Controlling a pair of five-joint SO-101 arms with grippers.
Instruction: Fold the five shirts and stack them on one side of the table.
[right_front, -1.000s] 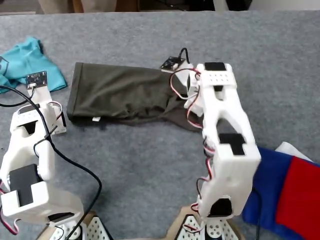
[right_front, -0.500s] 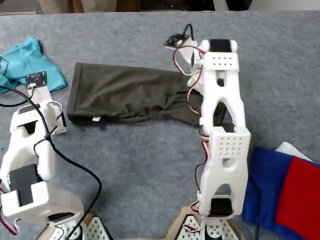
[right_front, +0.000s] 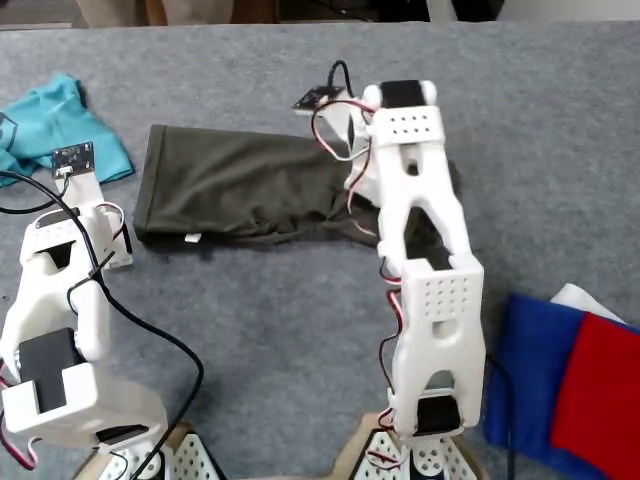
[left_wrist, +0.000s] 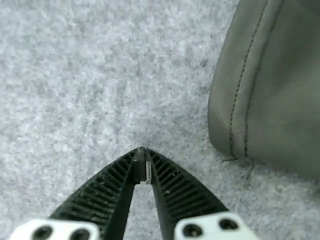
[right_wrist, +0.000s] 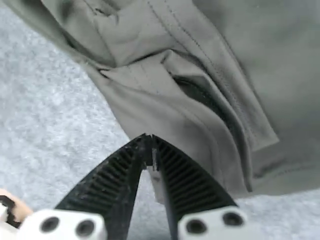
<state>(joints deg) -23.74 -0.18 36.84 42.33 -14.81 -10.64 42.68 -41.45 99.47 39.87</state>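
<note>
An olive shirt (right_front: 240, 185) lies crumpled lengthwise across the middle of the grey table (right_front: 300, 330). My right arm (right_front: 410, 160) stretches over the shirt's right end. In its wrist view, my right gripper (right_wrist: 149, 147) is shut, its tips empty above the olive shirt (right_wrist: 210, 65). My left arm (right_front: 65, 260) stands at the left. My left gripper (left_wrist: 141, 165) is shut on nothing just above bare table, beside the hemmed edge of the olive shirt (left_wrist: 270, 90).
A teal shirt (right_front: 50, 120) lies bunched at the far left. A blue shirt (right_front: 535, 370) and a red shirt (right_front: 600, 390) lie at the near right corner, with a bit of white cloth (right_front: 575, 295) behind them.
My right arm has stretched farther out and swung left over the olive shirt's right end. My left arm has stayed still.
</note>
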